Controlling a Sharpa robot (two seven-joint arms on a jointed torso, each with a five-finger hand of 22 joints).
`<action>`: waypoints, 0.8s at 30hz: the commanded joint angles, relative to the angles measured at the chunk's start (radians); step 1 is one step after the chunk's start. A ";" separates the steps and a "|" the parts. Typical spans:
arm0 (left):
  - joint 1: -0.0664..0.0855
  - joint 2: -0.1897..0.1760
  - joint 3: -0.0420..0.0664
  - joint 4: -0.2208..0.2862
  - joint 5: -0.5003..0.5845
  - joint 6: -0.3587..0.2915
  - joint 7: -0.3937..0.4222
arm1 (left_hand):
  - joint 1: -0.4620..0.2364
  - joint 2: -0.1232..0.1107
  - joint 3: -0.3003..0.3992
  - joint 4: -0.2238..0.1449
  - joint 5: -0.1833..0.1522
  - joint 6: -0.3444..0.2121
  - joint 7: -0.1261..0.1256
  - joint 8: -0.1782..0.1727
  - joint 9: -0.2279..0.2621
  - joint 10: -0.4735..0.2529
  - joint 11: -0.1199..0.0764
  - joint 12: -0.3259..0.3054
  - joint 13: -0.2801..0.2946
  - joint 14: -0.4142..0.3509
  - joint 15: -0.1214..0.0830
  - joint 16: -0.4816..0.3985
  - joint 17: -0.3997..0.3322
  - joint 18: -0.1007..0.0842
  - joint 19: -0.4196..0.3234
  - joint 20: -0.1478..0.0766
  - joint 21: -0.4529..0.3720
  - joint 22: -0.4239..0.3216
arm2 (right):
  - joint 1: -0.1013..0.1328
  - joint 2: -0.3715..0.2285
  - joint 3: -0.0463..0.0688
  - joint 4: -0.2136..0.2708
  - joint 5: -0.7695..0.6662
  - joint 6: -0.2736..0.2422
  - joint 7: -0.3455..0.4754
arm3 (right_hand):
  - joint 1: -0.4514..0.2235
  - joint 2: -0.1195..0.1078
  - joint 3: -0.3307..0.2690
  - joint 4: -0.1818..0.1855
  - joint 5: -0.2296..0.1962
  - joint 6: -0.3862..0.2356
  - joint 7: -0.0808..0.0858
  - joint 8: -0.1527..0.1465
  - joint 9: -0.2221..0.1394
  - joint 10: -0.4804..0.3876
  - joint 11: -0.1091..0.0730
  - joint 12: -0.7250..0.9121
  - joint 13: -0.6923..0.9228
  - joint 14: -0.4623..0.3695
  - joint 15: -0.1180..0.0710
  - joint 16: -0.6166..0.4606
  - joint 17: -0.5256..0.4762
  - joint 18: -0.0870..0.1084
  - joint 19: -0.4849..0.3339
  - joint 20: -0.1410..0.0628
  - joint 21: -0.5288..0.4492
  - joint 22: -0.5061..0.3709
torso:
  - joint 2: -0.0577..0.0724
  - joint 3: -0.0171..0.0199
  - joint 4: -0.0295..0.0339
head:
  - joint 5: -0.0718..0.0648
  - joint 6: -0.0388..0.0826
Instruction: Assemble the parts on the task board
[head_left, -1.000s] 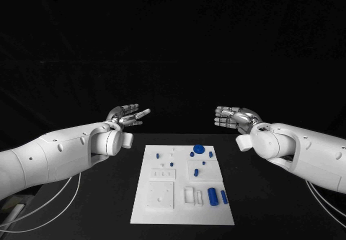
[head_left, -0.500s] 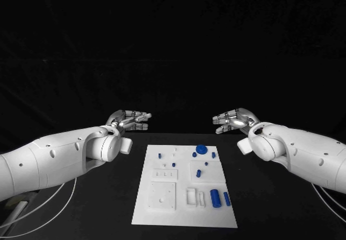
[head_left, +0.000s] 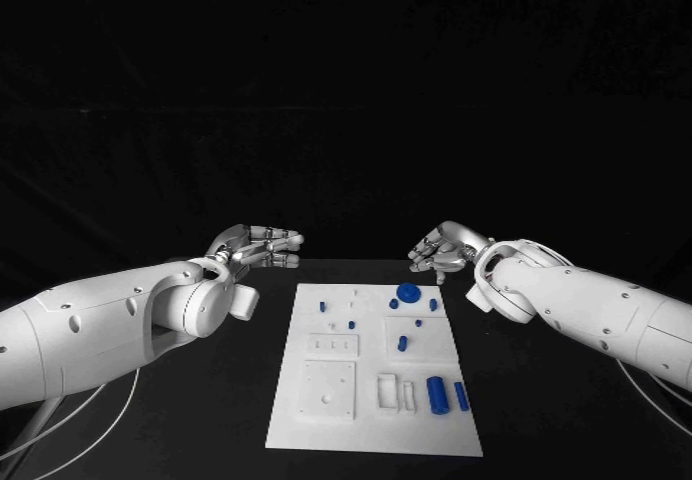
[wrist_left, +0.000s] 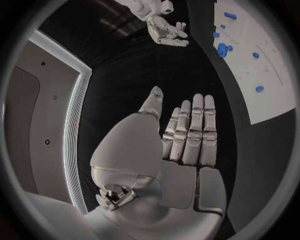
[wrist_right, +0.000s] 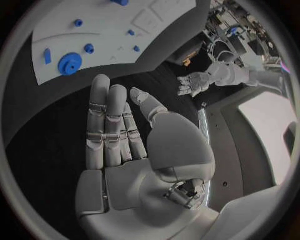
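The white task board (head_left: 372, 420) lies in the middle of the black table, with several small blue parts on it. A round blue disc (head_left: 408, 293) sits near its far edge, and a tall blue cylinder (head_left: 438, 391) and a blue bar (head_left: 462, 396) stand at its near right. My left hand (head_left: 257, 245) hovers beyond the board's far left corner, fingers straight and close together, holding nothing (wrist_left: 187, 132). My right hand (head_left: 440, 248) hovers just past the far right corner near the disc (wrist_right: 69, 63), fingers bent and empty (wrist_right: 115, 125).
White recessed blocks (head_left: 327, 388) sit on the board's near left. Bare black table lies on both sides of the board. Cables (head_left: 58, 420) hang below my left arm.
Both hands have come forward toward the board's far corners, the right one also down. The right hand has moved closer to the blue disc. The whole view has shifted slightly.
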 joint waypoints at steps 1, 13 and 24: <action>0.006 -0.010 0.003 0.026 -0.011 0.040 0.021 | -0.003 0.013 0.001 -0.006 0.007 0.051 -0.011 0.016 0.007 0.029 -0.007 0.005 0.001 -0.001 -0.003 0.004 -0.001 -0.007 -0.001 -0.004 0.006 -0.001 | 0.000 0.008 0.001 -0.002 -0.282 -0.042 -0.067 | -0.003 -0.008 0.004 0.000 -0.006 -0.003 0.001 -0.005 -0.001 -0.009 -0.001 0.000 0.000 -0.006 0.001 0.019 0.004 0.012 0.000 0.006 0.007 0.014 | 0.017 0.0047 0.0109 | -0.009 -0.003; 0.018 -0.024 0.005 0.078 -0.011 0.049 0.020 | -0.003 0.020 -0.007 -0.006 0.006 0.084 -0.020 -0.004 0.005 0.068 -0.019 0.002 0.002 0.006 -0.009 0.008 -0.001 -0.014 0.002 -0.011 0.010 -0.005 | -0.001 0.031 0.001 -0.008 -0.471 -0.023 -0.123 | 0.041 -0.026 -0.046 0.003 -0.018 -0.025 0.008 -0.005 -0.002 -0.062 0.012 0.000 0.000 -0.018 0.011 0.078 -0.007 0.031 0.010 0.018 0.010 0.062 | 0.064 0.0117 0.0377 | -0.040 0.021; 0.019 -0.019 0.007 0.091 -0.008 0.050 0.016 | -0.005 0.020 -0.012 -0.009 0.006 0.083 -0.018 -0.004 0.005 0.052 -0.013 0.002 0.002 0.003 -0.007 0.007 -0.001 -0.014 0.000 -0.009 0.010 -0.007 | -0.014 0.054 0.001 -0.024 -0.534 -0.015 -0.145 | 0.050 -0.028 -0.049 0.004 -0.024 -0.031 0.007 -0.005 -0.002 -0.069 0.014 0.000 0.000 -0.022 0.015 0.106 -0.020 0.035 0.017 0.022 0.001 0.090 | 0.100 0.0162 0.0508 | -0.057 0.027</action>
